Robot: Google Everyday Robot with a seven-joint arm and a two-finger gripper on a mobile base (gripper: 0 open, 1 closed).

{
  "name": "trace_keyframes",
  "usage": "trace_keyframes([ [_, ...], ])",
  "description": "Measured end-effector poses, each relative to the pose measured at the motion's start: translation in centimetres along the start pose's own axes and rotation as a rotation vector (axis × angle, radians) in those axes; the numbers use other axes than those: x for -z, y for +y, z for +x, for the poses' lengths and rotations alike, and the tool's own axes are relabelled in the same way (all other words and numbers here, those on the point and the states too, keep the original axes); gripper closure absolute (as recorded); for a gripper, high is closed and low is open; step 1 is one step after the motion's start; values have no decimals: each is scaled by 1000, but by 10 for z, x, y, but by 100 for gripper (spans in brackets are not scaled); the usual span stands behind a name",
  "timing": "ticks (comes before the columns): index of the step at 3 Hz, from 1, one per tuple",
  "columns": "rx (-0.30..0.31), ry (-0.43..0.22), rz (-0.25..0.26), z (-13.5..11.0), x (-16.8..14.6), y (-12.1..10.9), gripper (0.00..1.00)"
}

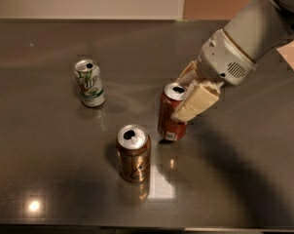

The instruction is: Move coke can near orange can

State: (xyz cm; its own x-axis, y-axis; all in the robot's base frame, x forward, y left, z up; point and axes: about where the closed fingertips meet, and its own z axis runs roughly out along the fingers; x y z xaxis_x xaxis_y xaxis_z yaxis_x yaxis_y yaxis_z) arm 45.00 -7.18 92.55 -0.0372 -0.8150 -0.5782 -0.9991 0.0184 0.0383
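Note:
The coke can, red with a silver top, stands upright near the middle of the dark table, held by my gripper. The gripper reaches in from the upper right and its cream fingers are shut around the can's upper right side. The orange can, coppery brown with a silver top, stands upright just left and in front of the coke can, a small gap apart.
A white-and-green can stands upright at the left of the table. The robot arm crosses the upper right. The table's front edge runs along the bottom; a pale wall lies behind the far edge.

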Motion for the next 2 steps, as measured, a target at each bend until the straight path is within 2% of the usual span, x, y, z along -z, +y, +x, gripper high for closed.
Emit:
trace_keyframes([
  [1, 31, -1, -24, 0, -9, 20, 100],
  [2, 70, 8, -44, 2, -18, 37, 82],
])
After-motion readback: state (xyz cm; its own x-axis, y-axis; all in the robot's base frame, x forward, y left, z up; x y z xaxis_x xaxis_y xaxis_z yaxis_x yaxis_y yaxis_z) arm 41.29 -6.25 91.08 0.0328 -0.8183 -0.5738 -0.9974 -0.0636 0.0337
